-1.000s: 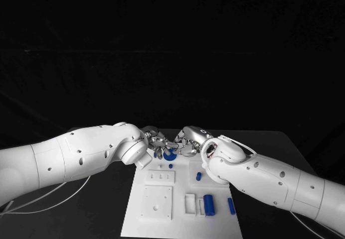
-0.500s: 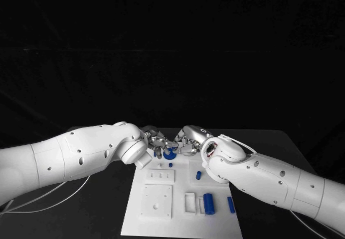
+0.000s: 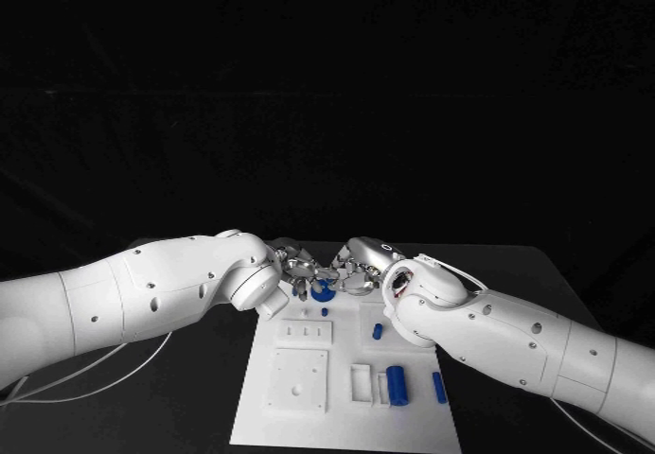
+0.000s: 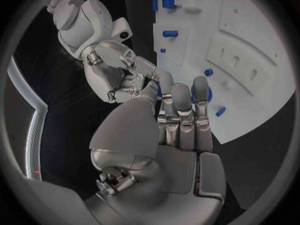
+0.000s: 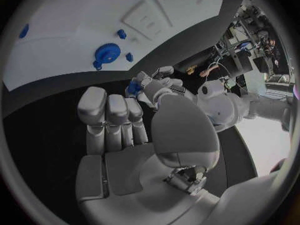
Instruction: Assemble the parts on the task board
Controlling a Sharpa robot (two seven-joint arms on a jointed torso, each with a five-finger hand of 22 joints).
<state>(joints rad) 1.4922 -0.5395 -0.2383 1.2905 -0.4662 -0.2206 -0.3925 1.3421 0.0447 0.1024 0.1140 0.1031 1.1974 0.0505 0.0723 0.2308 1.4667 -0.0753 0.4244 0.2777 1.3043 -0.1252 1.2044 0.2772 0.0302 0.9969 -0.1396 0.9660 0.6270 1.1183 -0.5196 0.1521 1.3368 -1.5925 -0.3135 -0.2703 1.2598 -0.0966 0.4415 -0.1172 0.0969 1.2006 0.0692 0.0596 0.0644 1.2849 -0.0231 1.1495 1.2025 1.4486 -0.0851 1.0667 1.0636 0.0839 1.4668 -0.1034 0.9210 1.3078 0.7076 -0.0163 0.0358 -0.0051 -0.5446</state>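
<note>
Both hands meet at the far end of the task board, fingertips nearly touching over the blue gear.

Left hand: in the left wrist view its fingers are bunched together, curled toward the right hand; blue shows just behind them, but I can't tell whether it grips anything.

Right hand: right wrist view shows a small blue part at the left hand's fingertips. Which hand actually holds it, can't tell. Right hand's own fingers are curled in, nothing visible in them.

The gear sits on the board near its far edge, with small blue pegs beside it. More blue parts lie nearer the robot: a short cylinder, a larger cylinder in the white holder, and a slim one beside it.

My read: a handover or a two-handed seating of a small part near the gear.

To do it well:
- keep one hand fixed as reference, move only the other
- confirm a firm pinch before the other releases
- align the part's axis upright over its seat before pressing
- descend slowly; the fingers crowd the view of the seat
- don't knock the gear or the pegs beside it
</note>
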